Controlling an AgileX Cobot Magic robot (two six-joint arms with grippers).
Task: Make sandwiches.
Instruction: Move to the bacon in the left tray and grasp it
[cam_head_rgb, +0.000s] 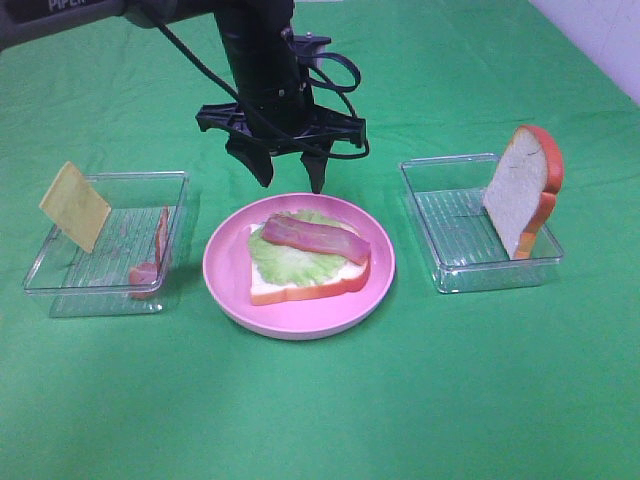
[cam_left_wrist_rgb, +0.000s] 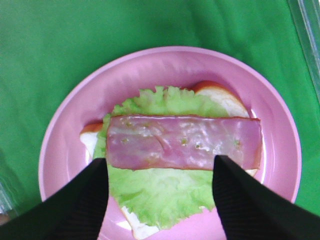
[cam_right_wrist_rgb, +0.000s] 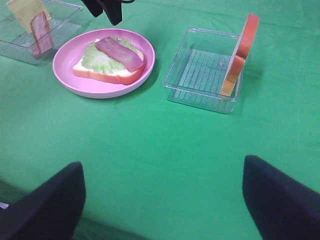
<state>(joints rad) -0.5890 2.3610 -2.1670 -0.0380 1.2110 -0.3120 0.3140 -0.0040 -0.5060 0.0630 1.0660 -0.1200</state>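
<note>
On the pink plate (cam_head_rgb: 225, 285) lies a bread slice (cam_head_rgb: 330, 285) with lettuce (cam_head_rgb: 275, 258) and one bacon strip (cam_head_rgb: 315, 238) on top. My left gripper (cam_head_rgb: 290, 172) hangs open and empty just above the plate's far edge; in its wrist view its gripper (cam_left_wrist_rgb: 160, 172) frames the bacon (cam_left_wrist_rgb: 182, 142). A second bread slice (cam_head_rgb: 522, 190) leans upright in the right tray (cam_head_rgb: 450, 270). A yellow cheese square (cam_head_rgb: 74, 206) and another bacon strip (cam_head_rgb: 158, 250) lean in the left tray (cam_head_rgb: 60, 290). My right gripper (cam_right_wrist_rgb: 162, 192) is open, high over bare cloth.
Green cloth (cam_head_rgb: 320, 410) covers the whole table. A white surface (cam_head_rgb: 610, 40) borders the far right corner. The left arm's cable (cam_head_rgb: 340, 70) loops above the gripper.
</note>
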